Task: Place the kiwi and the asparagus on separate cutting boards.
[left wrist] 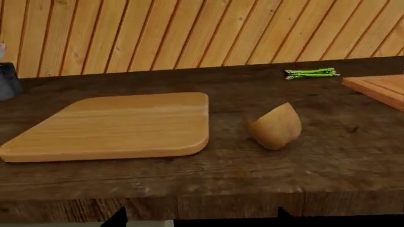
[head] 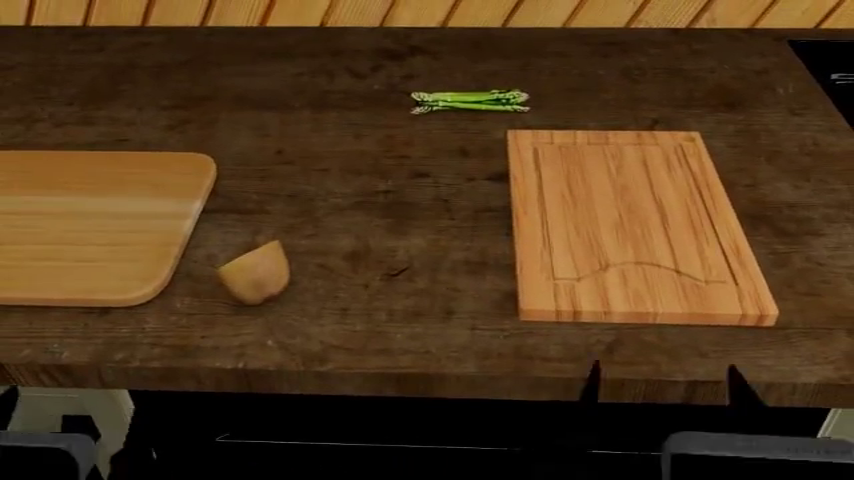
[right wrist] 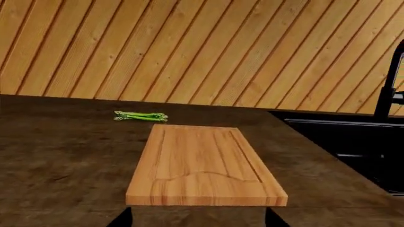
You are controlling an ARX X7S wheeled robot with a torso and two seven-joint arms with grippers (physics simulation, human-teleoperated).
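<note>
The tan-brown kiwi (head: 255,272) (left wrist: 276,126) lies on the dark counter just right of the plain rounded cutting board (head: 94,225) (left wrist: 120,125). The green asparagus (head: 470,101) (right wrist: 140,116) lies beyond the far edge of the grooved rectangular cutting board (head: 627,225) (right wrist: 205,165). Both boards are bare. My left gripper (left wrist: 200,218) is open and empty, held back at the counter's front edge, facing the kiwi and the rounded board. My right gripper (head: 663,385) (right wrist: 198,218) is open and empty, just in front of the grooved board's near edge.
A wooden plank wall (right wrist: 202,47) backs the counter. A dark sink (right wrist: 353,142) with a black faucet (right wrist: 388,85) sits at the far right. A dark grey object (left wrist: 7,80) stands at the back left, beyond the rounded board.
</note>
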